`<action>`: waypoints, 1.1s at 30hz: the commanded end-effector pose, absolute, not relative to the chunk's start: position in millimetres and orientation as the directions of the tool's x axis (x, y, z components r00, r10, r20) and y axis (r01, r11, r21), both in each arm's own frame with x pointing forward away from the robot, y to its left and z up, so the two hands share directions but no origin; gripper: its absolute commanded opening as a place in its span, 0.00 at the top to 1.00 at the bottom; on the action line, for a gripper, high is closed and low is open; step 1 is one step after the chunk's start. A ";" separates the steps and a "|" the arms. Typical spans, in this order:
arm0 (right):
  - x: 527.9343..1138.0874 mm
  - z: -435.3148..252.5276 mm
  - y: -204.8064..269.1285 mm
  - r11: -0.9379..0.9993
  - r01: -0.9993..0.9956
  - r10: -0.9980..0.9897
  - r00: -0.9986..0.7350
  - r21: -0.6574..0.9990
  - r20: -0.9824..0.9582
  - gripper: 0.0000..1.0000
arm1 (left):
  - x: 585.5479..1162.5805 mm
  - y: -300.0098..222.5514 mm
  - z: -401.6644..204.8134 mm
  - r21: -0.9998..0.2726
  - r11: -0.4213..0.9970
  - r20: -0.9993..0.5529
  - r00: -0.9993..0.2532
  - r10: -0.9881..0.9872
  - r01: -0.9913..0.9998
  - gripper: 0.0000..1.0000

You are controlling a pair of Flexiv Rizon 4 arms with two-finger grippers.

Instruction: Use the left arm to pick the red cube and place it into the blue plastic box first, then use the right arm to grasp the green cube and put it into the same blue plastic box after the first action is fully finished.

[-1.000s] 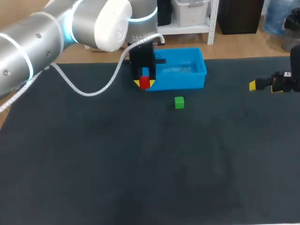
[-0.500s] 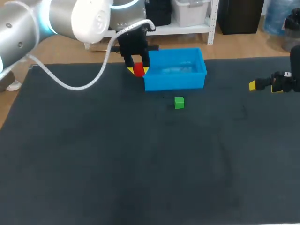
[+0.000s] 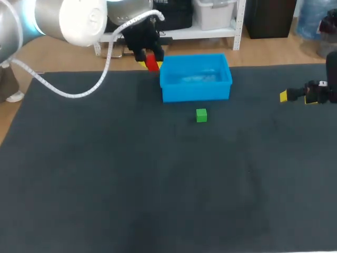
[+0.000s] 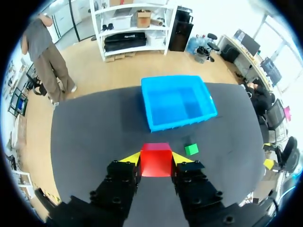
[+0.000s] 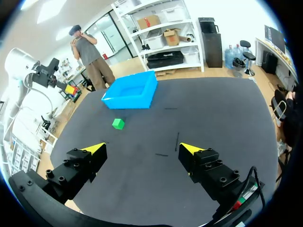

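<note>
**Red cube clamped in my left gripper, just off the blue box's corner**

The dark table [image 3: 105, 184] carries the blue plastic box [image 3: 196, 77] near its far edge, and I place everything from that box. It is a bright blue rectangular tub with an open top and upright walls, sitting flat on the table.

My left arm [image 3: 52, 21] comes in high from the box's left side. My left gripper [image 4: 155, 158] is clenched on the red cube [image 3: 152, 63], with a yellow fingertip pressed to each of two opposite faces. The cube is a plain, solid red block with sharp edges. It is held up off the table, just outside the box's far left corner as the head view shows it. In the left wrist view the box lies ahead of the fingers.

My right gripper [image 5: 143, 148] hangs well off to the box's right, released, its fingers spread wide.

The green cube [image 3: 201, 115], smaller-looking and bright green, rests on the table near the box's front wall, not touching it.
</note>
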State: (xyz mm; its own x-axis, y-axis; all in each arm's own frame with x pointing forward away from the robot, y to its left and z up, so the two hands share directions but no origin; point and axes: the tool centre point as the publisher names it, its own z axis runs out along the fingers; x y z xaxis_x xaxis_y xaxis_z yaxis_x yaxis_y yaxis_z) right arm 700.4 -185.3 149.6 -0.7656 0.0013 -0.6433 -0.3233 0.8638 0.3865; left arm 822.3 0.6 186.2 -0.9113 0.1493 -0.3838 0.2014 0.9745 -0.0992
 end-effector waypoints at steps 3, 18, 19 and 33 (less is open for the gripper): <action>700.8 149.3 -185.6 0.863 -0.325 0.000 -0.766 0.387 -0.643 0.00 | 824.7 1.7 192.3 -0.111 0.969 -0.412 -0.898 0.156 0.219 1.00; 700.8 149.3 -185.6 0.863 -0.325 0.000 -0.766 0.387 -0.643 0.00 | 853.3 -14.3 198.7 -0.114 0.962 -0.457 -0.873 0.170 0.246 1.00; 700.8 149.3 -185.6 0.863 -0.325 0.000 -0.766 0.387 -0.643 0.00 | 855.5 -14.8 198.7 -0.112 0.963 -0.459 -0.872 0.170 0.247 1.00; 700.8 149.3 -185.6 0.863 -0.325 0.000 -0.766 0.387 -0.643 0.00 | 885.7 -5.5 194.1 -0.169 0.944 -0.475 -0.862 0.175 0.284 1.00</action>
